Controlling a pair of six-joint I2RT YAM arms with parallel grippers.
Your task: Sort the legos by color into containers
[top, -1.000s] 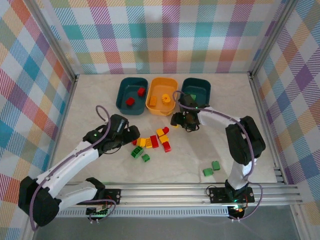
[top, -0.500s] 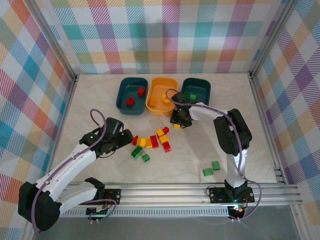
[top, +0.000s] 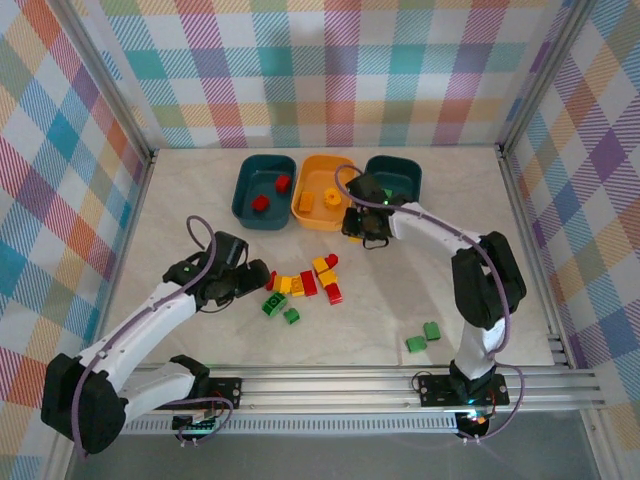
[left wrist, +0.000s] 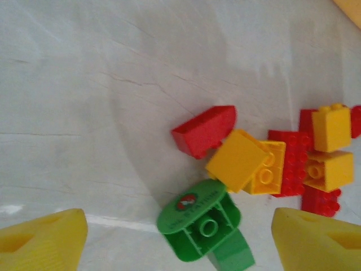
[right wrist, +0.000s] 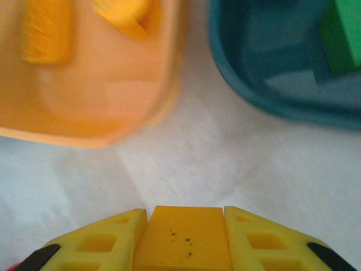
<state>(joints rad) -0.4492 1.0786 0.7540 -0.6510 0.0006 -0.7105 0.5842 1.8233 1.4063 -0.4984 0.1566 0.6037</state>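
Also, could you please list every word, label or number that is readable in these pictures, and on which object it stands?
Green brick, printed mark with a red and white emblem and a line of lettering: too blurred to read.
Yellow brick in the right gripper: dark specks only, no lettering.
Nothing else carries readable text.

Bright, even light with faint shadows; the right wrist view is blurred, smearing the orange tub (right wrist: 96, 84).
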